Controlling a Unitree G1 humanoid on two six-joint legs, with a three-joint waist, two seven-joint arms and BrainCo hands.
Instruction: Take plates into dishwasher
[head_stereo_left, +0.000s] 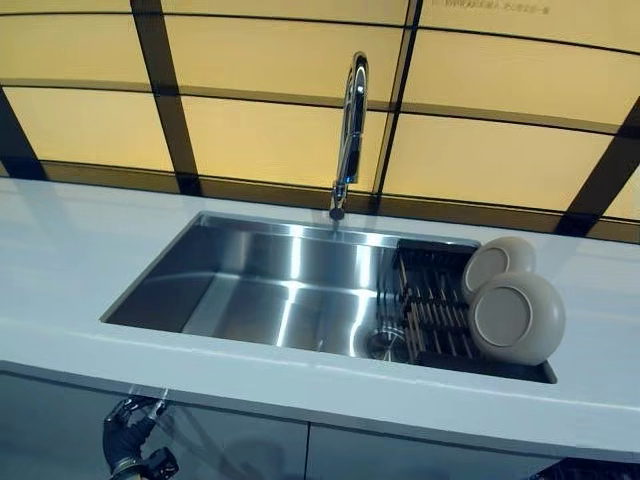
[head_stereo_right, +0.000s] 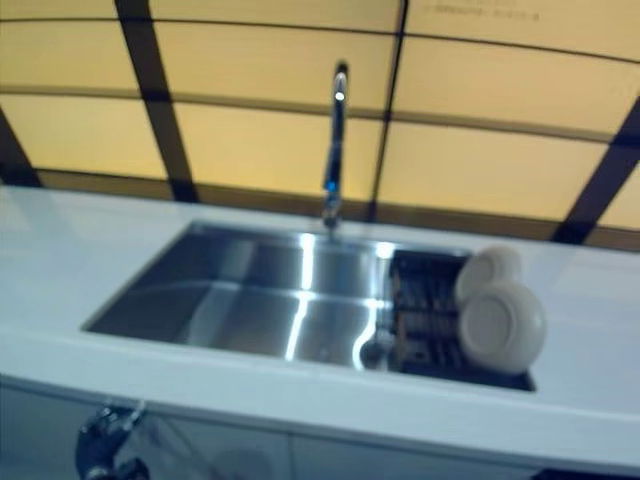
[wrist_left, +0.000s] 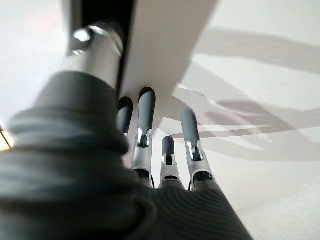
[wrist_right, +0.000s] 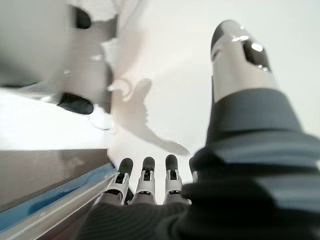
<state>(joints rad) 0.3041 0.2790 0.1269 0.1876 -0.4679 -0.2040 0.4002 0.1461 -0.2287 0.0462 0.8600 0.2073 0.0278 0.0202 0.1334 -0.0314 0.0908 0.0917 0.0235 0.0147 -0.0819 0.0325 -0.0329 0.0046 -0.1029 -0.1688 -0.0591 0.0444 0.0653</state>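
Two beige plates stand on edge in a dark rack (head_stereo_left: 430, 305) at the right end of the steel sink (head_stereo_left: 250, 285): a larger one (head_stereo_left: 517, 317) in front and a smaller one (head_stereo_left: 497, 263) behind it. My left hand (head_stereo_left: 130, 442) hangs below the counter's front edge at the lower left, far from the plates. In the left wrist view its fingers (wrist_left: 145, 125) are straight and hold nothing. My right hand (wrist_right: 145, 182) shows only in its own wrist view, with fingers straight, thumb (wrist_right: 240, 65) apart and nothing held.
A tall chrome faucet (head_stereo_left: 350, 130) rises behind the sink's middle. The pale countertop (head_stereo_left: 60, 260) runs around the sink, with grey cabinet fronts (head_stereo_left: 240, 445) under it. A yellow wall with dark bands stands behind.
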